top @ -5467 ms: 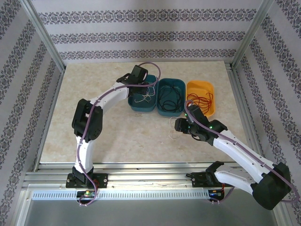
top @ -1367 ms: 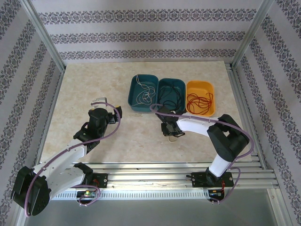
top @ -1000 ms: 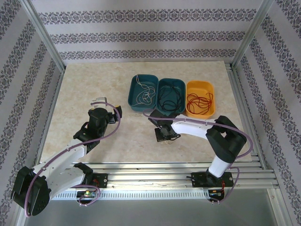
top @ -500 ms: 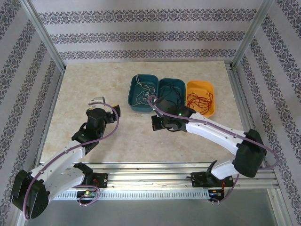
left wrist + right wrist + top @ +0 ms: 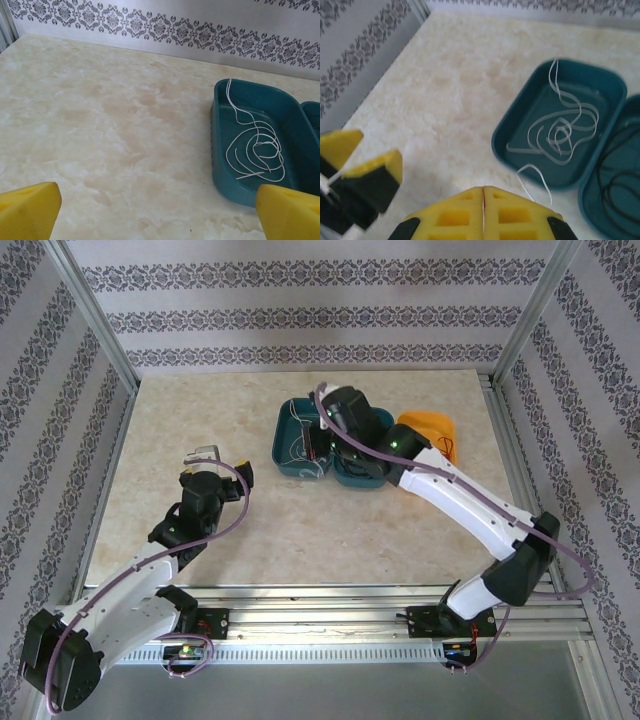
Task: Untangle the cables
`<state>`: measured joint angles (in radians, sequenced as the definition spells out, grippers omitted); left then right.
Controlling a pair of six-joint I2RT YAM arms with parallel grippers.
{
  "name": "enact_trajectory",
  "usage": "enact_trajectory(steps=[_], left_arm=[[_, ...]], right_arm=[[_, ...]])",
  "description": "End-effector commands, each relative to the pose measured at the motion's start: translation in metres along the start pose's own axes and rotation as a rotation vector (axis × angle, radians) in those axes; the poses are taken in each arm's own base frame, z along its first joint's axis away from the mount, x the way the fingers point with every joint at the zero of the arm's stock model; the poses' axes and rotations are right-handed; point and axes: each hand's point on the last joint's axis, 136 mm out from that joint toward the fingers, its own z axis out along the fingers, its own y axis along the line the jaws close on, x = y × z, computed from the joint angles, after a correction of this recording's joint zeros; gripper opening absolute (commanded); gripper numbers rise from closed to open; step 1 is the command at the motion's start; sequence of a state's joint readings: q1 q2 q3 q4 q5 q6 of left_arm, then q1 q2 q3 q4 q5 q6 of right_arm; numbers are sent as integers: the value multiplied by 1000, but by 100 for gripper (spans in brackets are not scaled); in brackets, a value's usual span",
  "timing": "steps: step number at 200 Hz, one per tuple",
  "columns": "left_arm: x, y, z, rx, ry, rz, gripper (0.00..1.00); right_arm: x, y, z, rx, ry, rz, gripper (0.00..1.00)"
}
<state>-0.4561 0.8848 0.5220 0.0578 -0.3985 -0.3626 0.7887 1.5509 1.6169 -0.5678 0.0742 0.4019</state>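
The left claw point(image 5: 157, 216) was wide apart with nothing in it. It was well up over the pale bench point(image 5: 100, 125), well to the left of the trays. Its yellow fingertips point(image 5: 26, 210) had only bare bench between them.

Next came the first teal tray point(image 5: 219, 150). The loose white cables point(image 5: 257, 150) lay curled inside it, and one end leaned up on the far rim.

The right claw point(image 5: 483, 198) was up above the near edge of this tray. Its two yellow sides were pressed tight together, pinching a thin white cable point(image 5: 532, 172). That strand looped down just in front of the tray.

The second teal tray point(image 5: 358, 478) touched the first one. The black cables point(image 5: 615, 165) lay coiled in it. Last was the orange tray point(image 5: 432, 426), partly hidden behind the right arm.
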Motion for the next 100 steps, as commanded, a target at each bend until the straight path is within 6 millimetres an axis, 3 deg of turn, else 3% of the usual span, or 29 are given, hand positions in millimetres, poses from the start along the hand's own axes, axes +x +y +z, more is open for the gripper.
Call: enact_trajectory(steps=[1, 21, 46, 100], left_arm=[[-3, 10, -4, -36, -7, 22, 99], [-4, 12, -5, -44, -14, 24, 99], [-3, 14, -5, -54, -14, 41, 99], [-3, 15, -6, -56, -14, 58, 99]], right_arm=[[-40, -1, 0, 16, -92, -44, 0], [-63, -8, 13, 54, -145, -54, 0], [-78, -24, 39, 113, -166, -53, 0], [-62, -54, 123, 158, -109, -27, 0]])
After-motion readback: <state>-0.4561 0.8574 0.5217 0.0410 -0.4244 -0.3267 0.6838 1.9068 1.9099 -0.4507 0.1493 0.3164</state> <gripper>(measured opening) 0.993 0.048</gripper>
